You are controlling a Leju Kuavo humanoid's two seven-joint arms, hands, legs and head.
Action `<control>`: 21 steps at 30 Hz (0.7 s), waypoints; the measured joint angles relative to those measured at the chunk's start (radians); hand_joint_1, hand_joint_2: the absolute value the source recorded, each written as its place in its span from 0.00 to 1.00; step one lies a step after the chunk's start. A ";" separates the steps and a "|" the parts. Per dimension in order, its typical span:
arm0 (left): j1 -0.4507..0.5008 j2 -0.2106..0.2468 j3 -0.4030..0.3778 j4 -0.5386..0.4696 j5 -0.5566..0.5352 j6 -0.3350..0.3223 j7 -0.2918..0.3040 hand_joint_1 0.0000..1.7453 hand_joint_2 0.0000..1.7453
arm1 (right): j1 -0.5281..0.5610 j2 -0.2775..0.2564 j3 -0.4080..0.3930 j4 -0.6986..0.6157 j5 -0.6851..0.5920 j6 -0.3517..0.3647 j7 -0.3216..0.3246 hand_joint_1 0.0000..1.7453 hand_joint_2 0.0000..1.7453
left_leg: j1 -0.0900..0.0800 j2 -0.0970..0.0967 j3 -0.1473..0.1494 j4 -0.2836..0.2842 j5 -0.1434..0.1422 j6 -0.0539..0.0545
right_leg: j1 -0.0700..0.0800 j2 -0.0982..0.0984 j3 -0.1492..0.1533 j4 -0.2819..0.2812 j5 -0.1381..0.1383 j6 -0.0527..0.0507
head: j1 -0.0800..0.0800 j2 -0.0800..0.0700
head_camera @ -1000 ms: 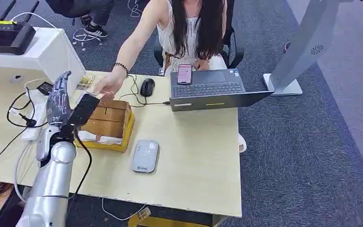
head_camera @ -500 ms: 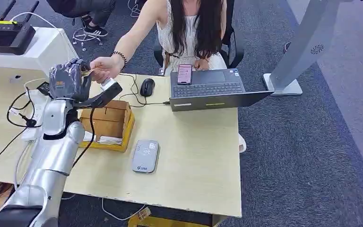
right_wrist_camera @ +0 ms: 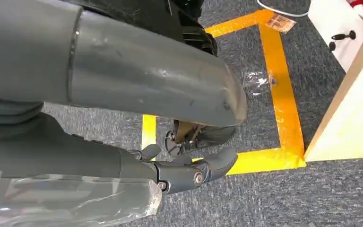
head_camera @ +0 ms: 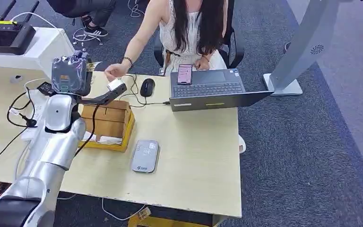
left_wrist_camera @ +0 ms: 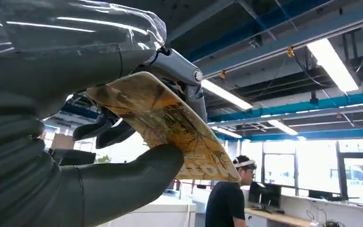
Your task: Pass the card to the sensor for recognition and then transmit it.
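Card first: in the left wrist view we see a thin yellow-gold card printed with dark, branch-like artwork, bowed slightly along its length. Small dark marks sit near its far corner, but we cannot read them. Our left hand grips it, the thick grey thumb pressing one face and the darker fingers behind the other.

In the head view our left hand is raised at the upper left of the frame, wrapped in clear plastic, above the back edge of the pale surface. A person's hand hovers just to its right. Lower, near the frame's centre, the grey sensor lies flat on the surface beside a wooden box; its printing is too small to read.

Our right hand hangs over grey carpet and yellow floor tape, fingers loosely curled and holding nothing.
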 joint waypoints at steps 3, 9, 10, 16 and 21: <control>0.001 0.000 0.000 0.001 0.001 0.000 -0.011 1.00 1.00 | 0.000 0.000 0.000 0.000 0.000 -0.003 0.001 0.00 0.00 | 0.000 0.000 0.000 0.000 0.000 0.000 | 0.000 0.000 0.000 0.000 0.000 0.000 | 0.000 0.000; 0.054 -0.017 -0.008 -0.060 0.002 -0.041 -0.062 1.00 1.00 | 0.003 0.000 0.000 0.001 -0.005 -0.017 0.002 0.00 0.00 | 0.000 0.000 0.000 0.000 0.000 0.000 | 0.000 0.000 0.000 0.000 0.000 0.000 | 0.000 0.000; 0.073 -0.020 -0.016 -0.085 0.001 -0.064 -0.066 1.00 1.00 | 0.004 0.000 0.000 0.002 -0.008 -0.018 0.002 0.00 0.00 | 0.000 0.000 0.000 0.000 0.000 0.000 | 0.000 0.000 0.000 0.000 0.000 0.000 | 0.000 0.000; 0.178 -0.057 -0.102 -0.218 -0.002 -0.202 -0.082 1.00 1.00 | 0.010 0.000 -0.002 0.004 -0.013 -0.018 0.002 0.00 0.00 | 0.000 0.000 0.000 0.000 0.000 0.000 | 0.000 0.000 0.000 -0.001 0.000 0.000 | 0.000 0.000; 0.237 -0.086 -0.177 -0.281 -0.001 -0.276 -0.072 1.00 1.00 | 0.016 0.000 -0.003 0.005 -0.014 -0.022 0.002 0.00 0.00 | 0.000 0.000 0.000 0.000 0.000 0.000 | 0.000 0.000 0.000 -0.001 0.000 0.000 | 0.000 0.000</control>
